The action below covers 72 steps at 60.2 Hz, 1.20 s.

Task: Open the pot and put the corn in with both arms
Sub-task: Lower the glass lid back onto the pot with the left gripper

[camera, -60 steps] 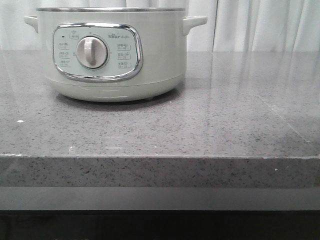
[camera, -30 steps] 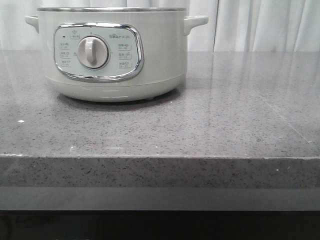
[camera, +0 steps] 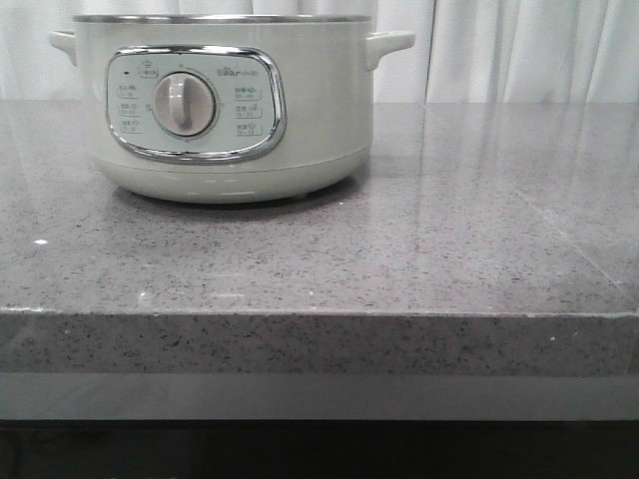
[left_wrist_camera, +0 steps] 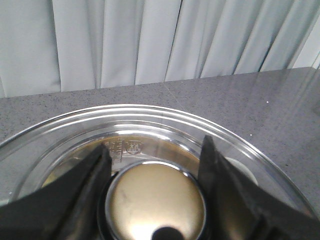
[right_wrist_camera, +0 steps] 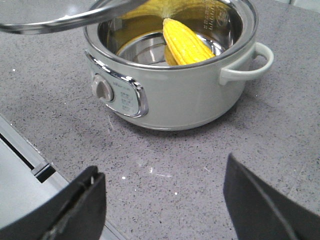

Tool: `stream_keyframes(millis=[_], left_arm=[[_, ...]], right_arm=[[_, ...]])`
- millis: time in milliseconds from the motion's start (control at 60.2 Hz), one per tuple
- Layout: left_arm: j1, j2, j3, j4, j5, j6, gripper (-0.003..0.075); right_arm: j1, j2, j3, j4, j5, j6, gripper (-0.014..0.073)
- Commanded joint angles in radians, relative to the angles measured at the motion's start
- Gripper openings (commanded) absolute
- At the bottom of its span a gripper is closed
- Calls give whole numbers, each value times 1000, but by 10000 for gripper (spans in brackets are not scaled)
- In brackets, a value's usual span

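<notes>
while the grey speckled bench carries the pot on its left part, the pot's mouth is uncovered and the corn lies inside, leaning on the steel inner wall. glass lid is off the pot, tilted over its rim in the right wrist view, with the left claw closed around the lid's round knob. right claw is spread wide with nothing in it, above bare bench in front of the pot.
</notes>
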Motion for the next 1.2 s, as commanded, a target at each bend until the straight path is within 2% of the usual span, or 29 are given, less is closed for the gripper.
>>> stream_keyframes(millis=[0, 233, 465, 1179], left_arm=[[-9, 39, -104, -12, -146, -2, 291], [-9, 186, -222, -9, -146, -2, 291], [-9, 266, -251, 17, -184, -2, 291], [-25, 294, -251, 17, -134, -2, 291]], right_arm=[[-7, -7, -27, 11, -61, 0, 521], [-7, -7, -27, 11, -61, 0, 521], [-7, -7, -27, 11, -61, 0, 521], [-7, -7, -27, 11, -61, 0, 521]])
